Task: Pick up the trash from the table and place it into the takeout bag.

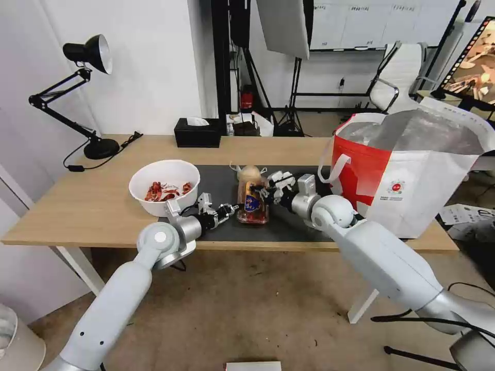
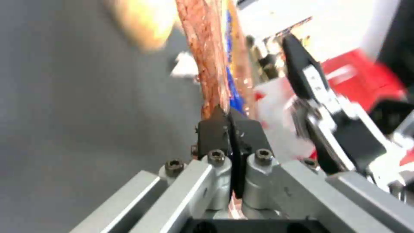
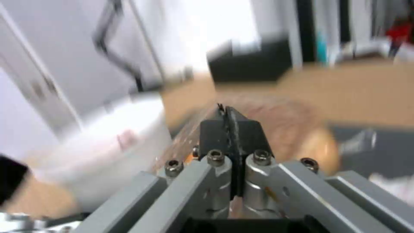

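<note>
The clear plastic clamshell box (image 1: 252, 204) with red scraps stands on edge over the dark mat (image 1: 219, 180) of the table (image 1: 87, 206). My left gripper (image 1: 233, 208) is shut on its near-left rim, and my right gripper (image 1: 266, 191) is shut on its right rim. The left wrist view shows that gripper (image 2: 228, 120) pinching the box's thin edge (image 2: 209, 61). The right wrist view shows the right gripper (image 3: 229, 114) clamped on clear plastic. A beige knotted lump (image 1: 250, 173) lies just behind the box. The white bowl (image 1: 164, 186) of red shells sits to the left. The takeout bag (image 1: 412, 175) stands open at the right.
A black tissue box (image 1: 197, 133) sits at the table's back edge. A black desk lamp (image 1: 85, 93) stands at the back left. Behind the table are light stands and a white chair (image 1: 399, 77). The bag's strap handle (image 1: 330, 167) hangs close to my right wrist.
</note>
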You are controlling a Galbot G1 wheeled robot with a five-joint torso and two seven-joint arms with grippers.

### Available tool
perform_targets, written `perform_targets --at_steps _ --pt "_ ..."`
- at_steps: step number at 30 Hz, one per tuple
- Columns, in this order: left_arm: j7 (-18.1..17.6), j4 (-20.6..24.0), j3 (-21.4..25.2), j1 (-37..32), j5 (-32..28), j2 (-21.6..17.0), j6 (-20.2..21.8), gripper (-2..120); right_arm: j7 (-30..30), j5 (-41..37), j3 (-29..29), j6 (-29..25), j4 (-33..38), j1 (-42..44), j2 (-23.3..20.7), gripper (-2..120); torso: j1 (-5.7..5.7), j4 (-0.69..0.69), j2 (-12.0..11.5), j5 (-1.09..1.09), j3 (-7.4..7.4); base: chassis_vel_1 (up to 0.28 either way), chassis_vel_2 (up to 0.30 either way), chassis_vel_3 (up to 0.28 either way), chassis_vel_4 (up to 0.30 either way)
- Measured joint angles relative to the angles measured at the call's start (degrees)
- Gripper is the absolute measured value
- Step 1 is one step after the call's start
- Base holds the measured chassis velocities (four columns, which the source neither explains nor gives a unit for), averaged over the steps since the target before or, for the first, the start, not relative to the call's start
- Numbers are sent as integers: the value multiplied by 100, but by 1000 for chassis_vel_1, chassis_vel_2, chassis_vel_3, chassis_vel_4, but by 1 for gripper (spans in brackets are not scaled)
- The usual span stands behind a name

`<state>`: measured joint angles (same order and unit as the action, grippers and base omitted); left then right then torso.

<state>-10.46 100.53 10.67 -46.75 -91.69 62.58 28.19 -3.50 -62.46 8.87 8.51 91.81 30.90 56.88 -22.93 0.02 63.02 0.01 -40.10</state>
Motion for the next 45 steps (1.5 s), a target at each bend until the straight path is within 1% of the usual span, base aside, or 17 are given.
perform_targets --at_steps 2,3,5,9,11,14,15,17,18,20,21,24,25,28,35,39,45 --pt "71 218 137 -26 111 -90 -173 0 148 -4 -361 -447 574 463 -193 4 0 0 0 -1 0 0 0 0 0" --pt "71 218 137 -26 111 -90 -173 0 148 -4 -361 -447 574 463 -193 4 0 0 0 -1 0 0 0 0 0" --pt "242 435 255 61 377 -297 -426 0 260 322 -924 -675 1422 1340 -532 15 1 -1 0 0 0 0 0 0 0" --pt "432 509 272 296 611 -492 -628 0 308 755 -1390 -694 1947 2047 -778 23 2 -1 0 -1 1 0 0 0 0" --pt "773 458 -102 1176 1170 -822 -1013 0 422 1899 -2201 -679 2642 3438 -977 37 2 -2 1 2 1 0 0 0 0" --pt "842 378 -426 1631 1445 -863 -1170 0 444 2162 -2435 -658 2792 3847 -968 42 2 -2 1 0 1 0 0 0 0" --pt "898 277 -783 2111 1734 -844 -1315 0 477 2328 -2641 -635 2915 4170 -923 48 2 -3 1 -2 0 0 0 0 0" --pt "933 -40 -1670 3095 2348 -591 -1596 0 554 2600 -2993 -565 3100 4674 -768 59 2 -2 1 4 1 0 0 0 0" --pt "933 -40 -1670 3095 2348 -591 -1596 0 554 2600 -2993 -565 3100 4674 -768 59 2 -2 1 4 1 0 0 0 0" --pt "947 -467 -2513 3787 2939 -199 -1802 0 567 2840 -3209 -534 3184 4996 -601 67 2 -4 0 -1 -2 0 0 0 0" --pt "947 -467 -2513 3787 2939 -199 -1802 0 567 2840 -3209 -534 3184 4996 -601 67 2 -4 0 -1 -2 0 0 0 0" --pt "1254 -1403 -3757 4883 4193 664 -2149 0 571 3179 -3616 -513 3389 5612 -239 84 -1 -4 0 2 -2 0 0 0 0" --pt "1254 -1403 -3757 4883 4193 664 -2149 0 571 3179 -3616 -513 3389 5612 -239 84 -1 -4 0 2 -2 0 0 0 0" --pt "1741 -2257 -4451 5482 5140 1423 -2476 0 555 3422 -3808 -513 3572 6004 35 97 1 -7 0 3 0 0 0 0 0" --pt "2322 -2984 -4919 5801 5497 1988 -2562 0 532 3563 -3893 -521 3711 6271 237 100 1 -1 0 0 -1 0 0 0 0" --pt "2544 -3033 -5018 5797 5555 2013 -2482 0 519 3587 -3934 -530 3752 6365 255 100 1 -1 0 0 -1 0 0 0 0" --pt "2565 -3012 -5068 5726 5525 1964 -2316 0 515 3585 -3933 -532 3750 6354 242 100 1 -1 0 0 -1 0 0 0 0"
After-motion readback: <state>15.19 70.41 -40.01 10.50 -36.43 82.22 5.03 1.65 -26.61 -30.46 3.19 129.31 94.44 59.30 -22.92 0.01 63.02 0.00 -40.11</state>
